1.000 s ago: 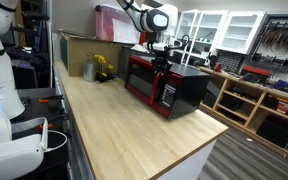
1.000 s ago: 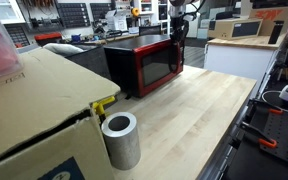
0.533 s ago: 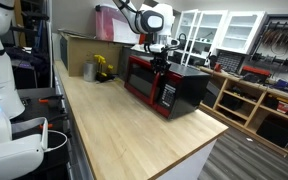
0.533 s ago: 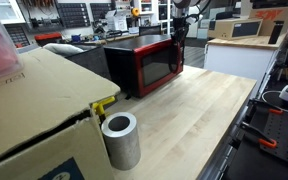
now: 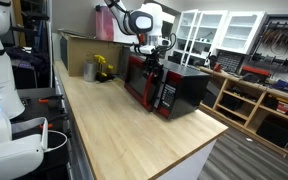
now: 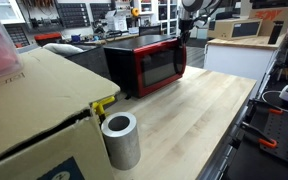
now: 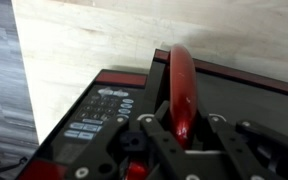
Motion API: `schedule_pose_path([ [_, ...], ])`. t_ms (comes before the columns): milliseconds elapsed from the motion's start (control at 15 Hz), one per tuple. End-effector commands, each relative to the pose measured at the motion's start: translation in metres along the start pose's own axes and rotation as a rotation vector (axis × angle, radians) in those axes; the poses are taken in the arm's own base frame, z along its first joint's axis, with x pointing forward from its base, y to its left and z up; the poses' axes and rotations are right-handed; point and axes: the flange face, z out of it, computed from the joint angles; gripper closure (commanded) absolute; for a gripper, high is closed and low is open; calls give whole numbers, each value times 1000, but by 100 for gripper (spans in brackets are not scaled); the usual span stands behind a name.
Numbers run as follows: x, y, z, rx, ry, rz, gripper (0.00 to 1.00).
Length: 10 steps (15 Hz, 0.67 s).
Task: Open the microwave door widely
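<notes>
Straddling the glossy red handle of the microwave door (image 7: 180, 80), gripper (image 7: 182, 130) fingers (image 7: 150, 130) are standing spread, contact unclear; door is hanging partly open off the boxy black microwave (image 5: 186, 88), which is sitting on a pale wooden counter (image 5: 124, 130)

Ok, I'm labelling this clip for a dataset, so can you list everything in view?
microwave: one, black casing with red front, on the countertop
microwave door: one, red frame, its handle seen in the wrist view
countertop: one, light wood
cardboard box: one, brown, at the countertop's end away from the microwave
cylinder: one, grey, upright beside the box
yellow object: one, between box and microwave, too small to identify
pink container: one, above the box
gripper: one, black, at the door, fingers either side of its handle
</notes>
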Motion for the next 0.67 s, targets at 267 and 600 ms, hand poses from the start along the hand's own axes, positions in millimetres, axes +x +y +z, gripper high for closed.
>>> schedule_pose_path([
  [267, -74, -52, -23, 42, -14, -13, 48],
  [600, -137, -69, -55, 81, 6, -201, 12],
])
